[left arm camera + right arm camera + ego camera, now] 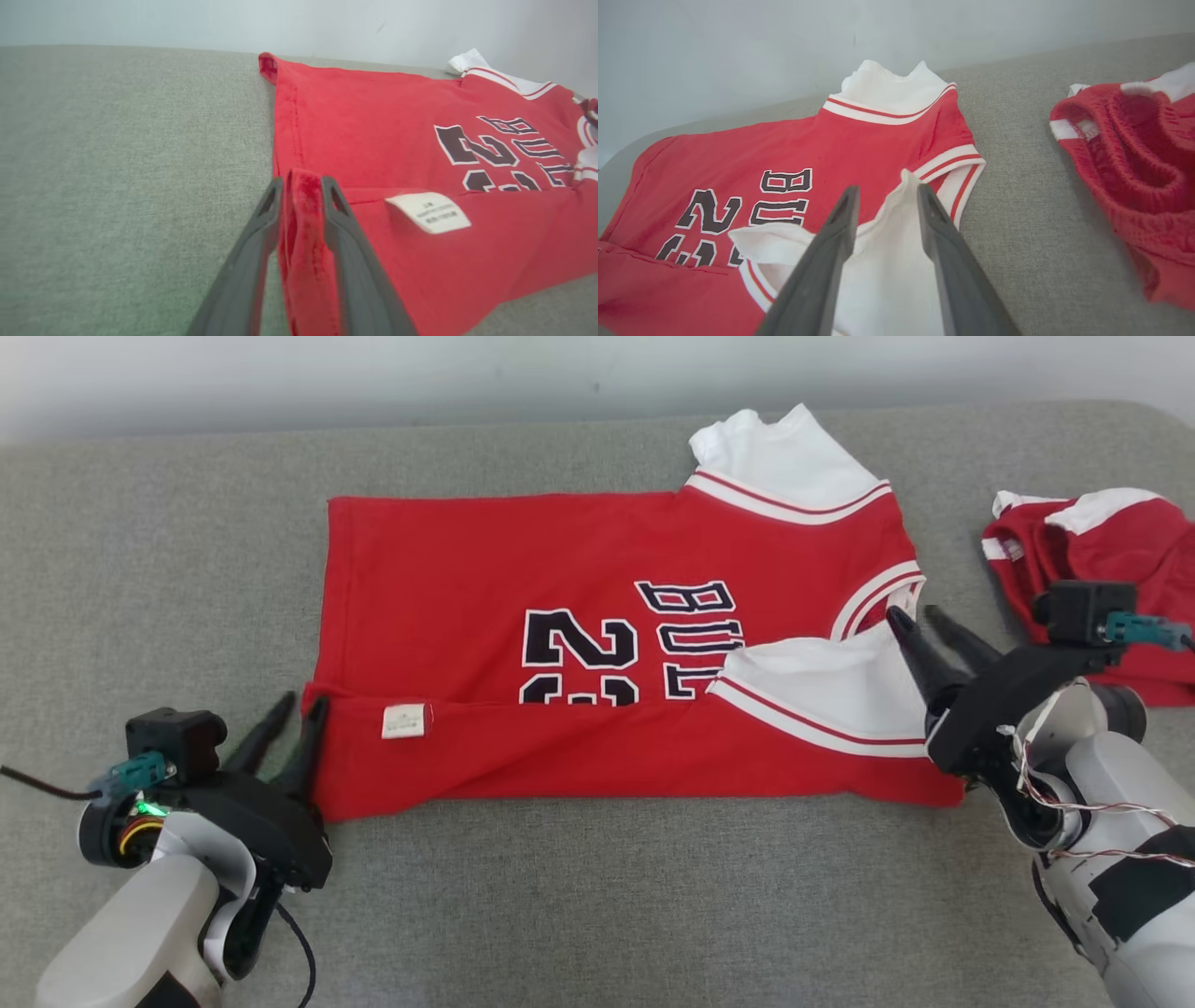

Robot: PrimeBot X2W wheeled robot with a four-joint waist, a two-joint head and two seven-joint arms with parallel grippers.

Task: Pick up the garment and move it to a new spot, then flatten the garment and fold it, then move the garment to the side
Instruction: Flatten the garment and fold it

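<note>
The garment (523, 569) is a red jersey with white sleeves and dark lettering, lying flat on the grey cushion (597, 905) with its near edge folded up over the print. My left gripper (301, 702) sits at the folded hem corner on the left. In the left wrist view its jaws (301, 179) are parted, and a ridge of red hem (303, 219) stands between them. My right gripper (915, 613) is at the folded white sleeve (831, 686) on the right. In the right wrist view its jaws (887, 189) stand apart over the white cloth (887, 261).
A second red and white garment (1102, 551) lies bunched at the right edge, close to my right forearm; the right wrist view also shows this bunched garment (1134, 154). A pale wall (373, 373) runs behind the cushion. Bare grey fabric spreads to the left and front.
</note>
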